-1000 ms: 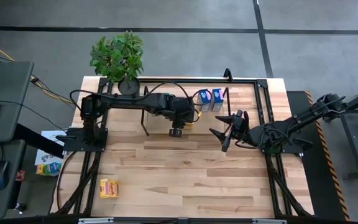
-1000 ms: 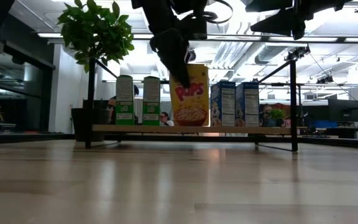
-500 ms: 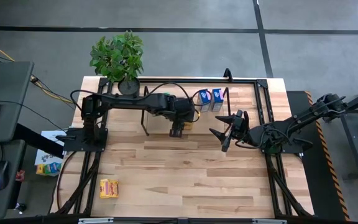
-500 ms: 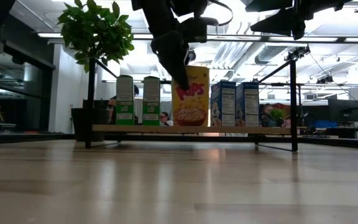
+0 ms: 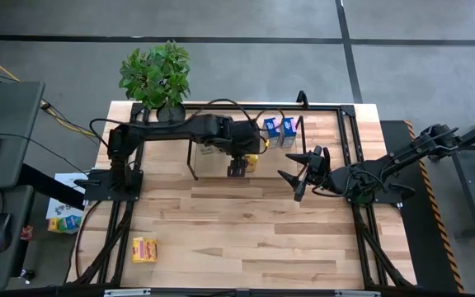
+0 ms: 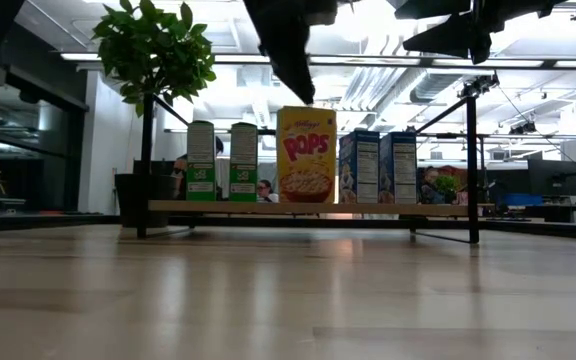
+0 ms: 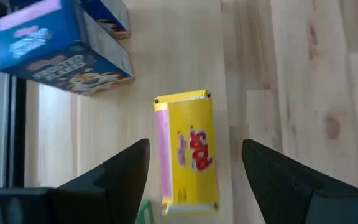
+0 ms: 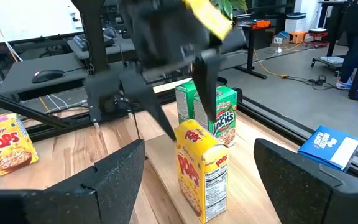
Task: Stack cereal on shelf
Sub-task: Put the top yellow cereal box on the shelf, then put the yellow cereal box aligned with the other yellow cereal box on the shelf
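The shelf (image 6: 418,208) bears five upright cereal boxes standing on their bottom ends: two green (image 6: 221,160), one yellow (image 6: 306,155) and two blue (image 6: 379,167). My left gripper (image 6: 298,80) hangs open just above the yellow box (image 7: 188,158). Its fingers stand on either side of the box top, clear of it. My right gripper (image 5: 297,175) waits open to the shelf's right, well above the table. Another yellow box (image 5: 144,249) lies flat on the table at the near left.
A potted plant (image 5: 157,76) stands at the table's far left corner, beside the shelf. A black frame (image 5: 353,157) runs round the table's edge. Bare wood (image 5: 246,239) lies between the shelf and the near edge.
My left gripper has opened, let go of the yellow box and risen straight up off it. The box, slightly tilted in the hold before, now stands upright on the shelf board between the green and the blue boxes.
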